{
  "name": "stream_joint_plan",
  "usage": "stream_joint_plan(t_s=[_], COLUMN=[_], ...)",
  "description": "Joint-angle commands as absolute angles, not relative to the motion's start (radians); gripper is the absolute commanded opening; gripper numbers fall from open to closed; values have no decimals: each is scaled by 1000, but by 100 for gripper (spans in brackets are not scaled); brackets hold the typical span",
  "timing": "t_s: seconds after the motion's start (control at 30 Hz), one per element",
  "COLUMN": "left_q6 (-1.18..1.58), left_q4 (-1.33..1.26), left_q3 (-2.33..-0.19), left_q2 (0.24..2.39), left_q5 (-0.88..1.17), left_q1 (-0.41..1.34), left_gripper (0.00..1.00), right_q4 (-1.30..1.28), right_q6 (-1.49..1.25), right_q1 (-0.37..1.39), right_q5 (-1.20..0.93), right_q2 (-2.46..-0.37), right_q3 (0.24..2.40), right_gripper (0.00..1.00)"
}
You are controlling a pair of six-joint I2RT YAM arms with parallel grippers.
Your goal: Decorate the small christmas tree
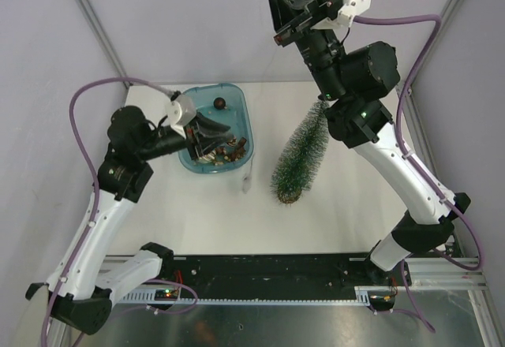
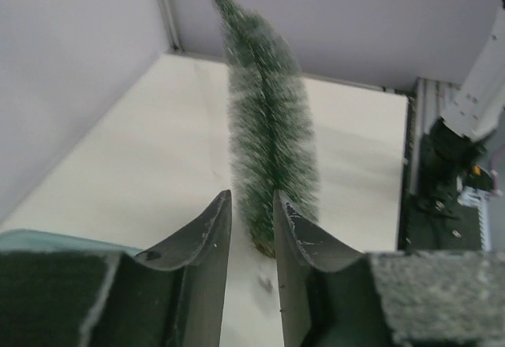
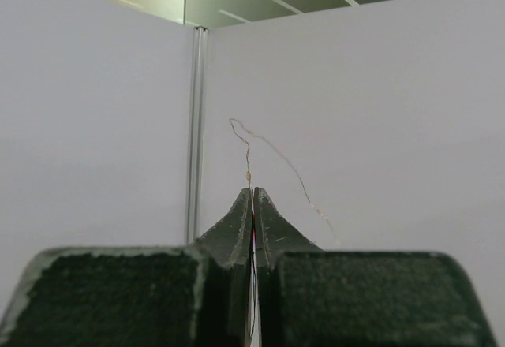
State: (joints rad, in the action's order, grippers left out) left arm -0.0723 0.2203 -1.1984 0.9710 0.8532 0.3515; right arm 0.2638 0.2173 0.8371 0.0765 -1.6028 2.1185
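Note:
The small christmas tree [image 1: 301,156] stands on the white table with its brown base down and its tip under the right arm; it also fills the left wrist view [image 2: 267,126]. My left gripper [image 1: 222,136] hovers over the blue tray [image 1: 239,98]. Its jaws [image 2: 252,199] stand a little apart with nothing between them. My right gripper [image 1: 278,36] is raised high near the back wall. It is shut [image 3: 252,193] on a thin wire string [image 3: 272,151], which loops up from the fingertips and trails down toward the table.
Small brown and dark ornaments [image 1: 224,154] lie in the tray. A pale end piece of the string [image 1: 245,181] rests by the tray's near right corner. Grey walls close the back and sides, and a black rail [image 1: 276,272] runs along the near edge.

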Motion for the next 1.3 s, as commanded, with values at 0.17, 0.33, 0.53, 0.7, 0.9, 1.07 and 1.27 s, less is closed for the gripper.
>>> stream_joint_plan(t_s=[0.17,0.33,0.53,0.7,0.9,1.07,1.27], left_q6=[35,31,10,-12,-68,-65,-54], left_q4=[281,281,277,252,219,188,185], left_q3=[-927,-918,-962,-961,-938,-931,-900], left_q2=[776,761,823,859,886,911,903], left_q5=[899,893,881,855,811,852,901], left_q1=[368,368,370,384,393,409,420], left_gripper=[34,48,70,87,99,99,67], right_q4=[243,219,212,211,212,224,244], right_q6=[170,212,244,279,314,319,329], right_q1=[823,883,945,995,1045,1070,1065], right_q5=[-24,-44,-33,-12,0,28,45], right_q2=[-1543,-1532,-1531,-1532,-1529,-1513,-1502], right_q3=[2025,1981,1970,1966,1974,1941,1877], right_gripper=[0,0,0,0,0,0,0])
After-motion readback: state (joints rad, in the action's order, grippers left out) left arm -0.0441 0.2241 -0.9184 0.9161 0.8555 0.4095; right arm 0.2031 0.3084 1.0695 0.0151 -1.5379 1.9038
